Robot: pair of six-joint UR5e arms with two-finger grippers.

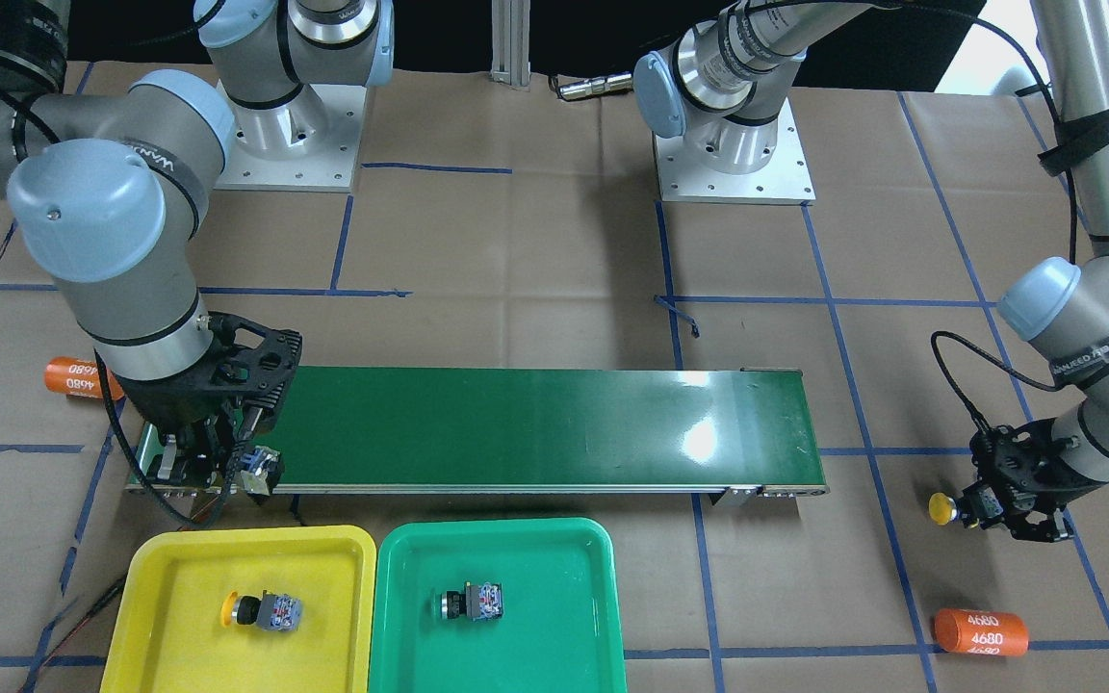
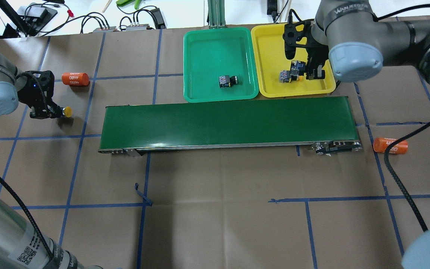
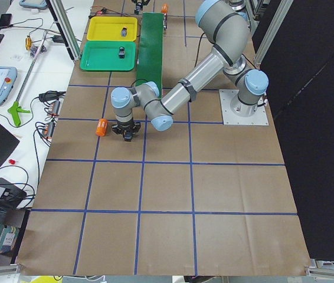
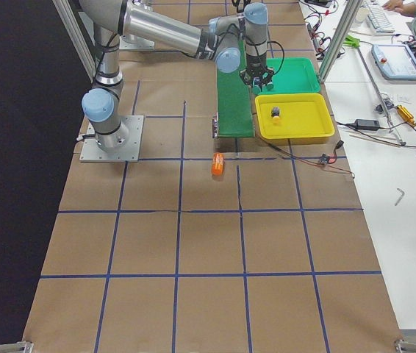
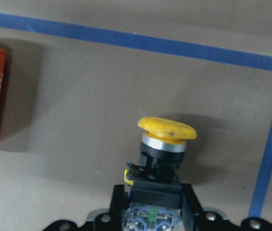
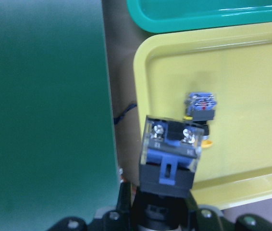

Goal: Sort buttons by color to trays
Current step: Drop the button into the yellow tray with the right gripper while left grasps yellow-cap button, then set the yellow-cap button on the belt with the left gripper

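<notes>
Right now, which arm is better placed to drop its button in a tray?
Right. The right gripper holds a button at the yellow tray's edge. The left gripper holds a yellow button past the belt's far end, far from that tray.

1. The desk (image 1: pixel 516 250) is brown paper with a grid of blue tape.
2. The belt (image 1: pixel 535 423) is dark, glossy green.
3. The yellow tray (image 1: pixel 246 530) is bright yellow and the green tray (image 1: pixel 502 526) is a vivid green.
4. The yellow-tray button (image 1: pixel 264 610) has a yellow cap, black body and grey-blue block.
5. The green-tray button (image 1: pixel 473 603) has a greenish cap, black body and grey-blue block.
6. The left-held button (image 5: pixel 167 129) has a yellow cap, silver ring and black body.
7. The right-held button (image 6: pixel 170 154) shows a black body, blue clip and clear grey block with silver screws; its cap is hidden.
8. Both cylinders (image 1: pixel 981 631) (image 1: pixel 81 377) are orange with white "4680" print.
9. The left arm (image 1: pixel 1094 318) and right arm (image 1: pixel 121 279) are silver with pale blue-grey caps.
10. The left gripper (image 5: pixel 153 204) and right gripper (image 6: pixel 160 209) are black.
</notes>
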